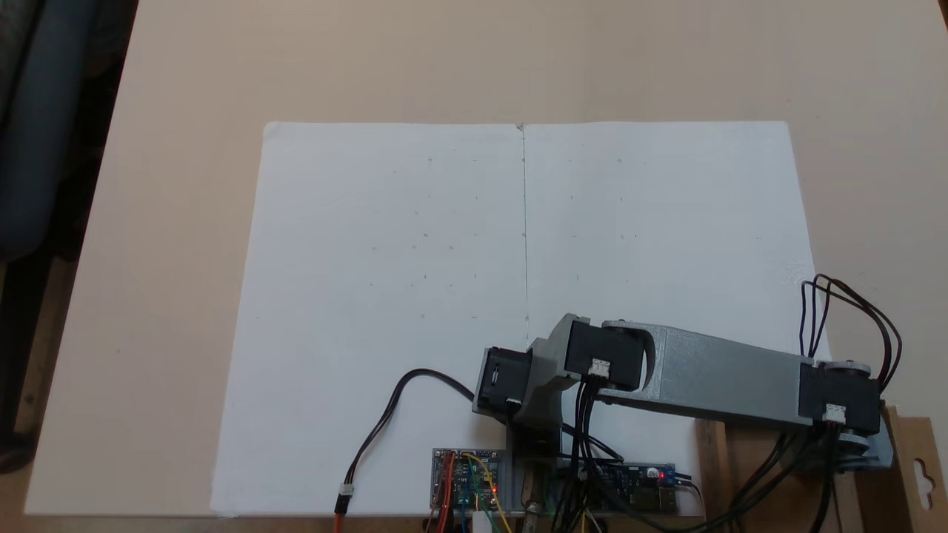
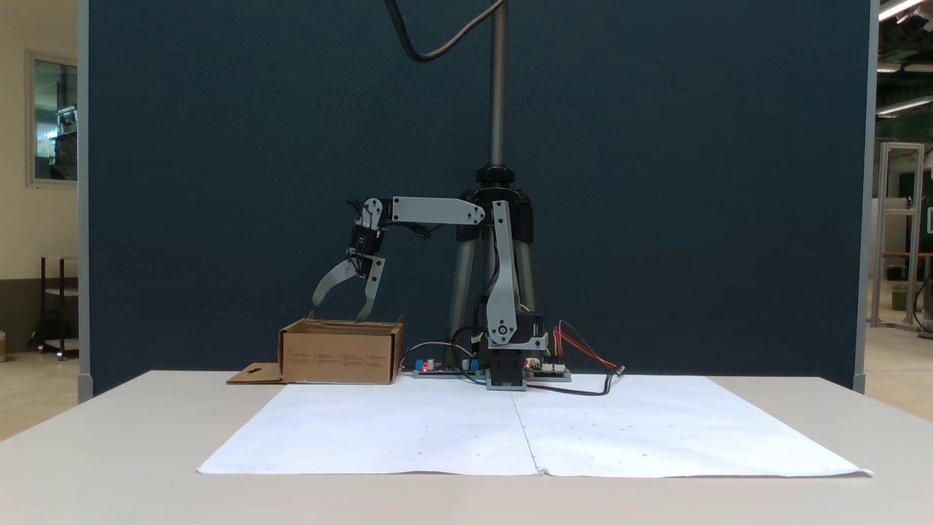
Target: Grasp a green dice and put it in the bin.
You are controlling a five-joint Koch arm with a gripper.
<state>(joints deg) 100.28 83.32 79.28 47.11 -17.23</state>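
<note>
the gripper (image 2: 341, 310) is hanging with its fingers (image 2: 326, 286) part open and gripping nothing, just above the bin (image 2: 340, 355), a plain brown cardboard box sitting on the table (image 2: 146, 430) at nine o'clock from the arm's base; its faint printing is unreadable.

A lab: blue partition panel (image 2: 656, 182), exposed circuit boards (image 1: 466, 477), tripod (image 2: 496, 240).

the bin (image 2: 341, 355): shallow brown cardboard box with low walls, standing upright on the tabletop at the left in the level fixed view, just off the far left corner of the white sheet. a flat side flap with a cutout lies on the table to its left. the flap also appears at the lower right edge (image 1: 916, 463) from above.
</note>
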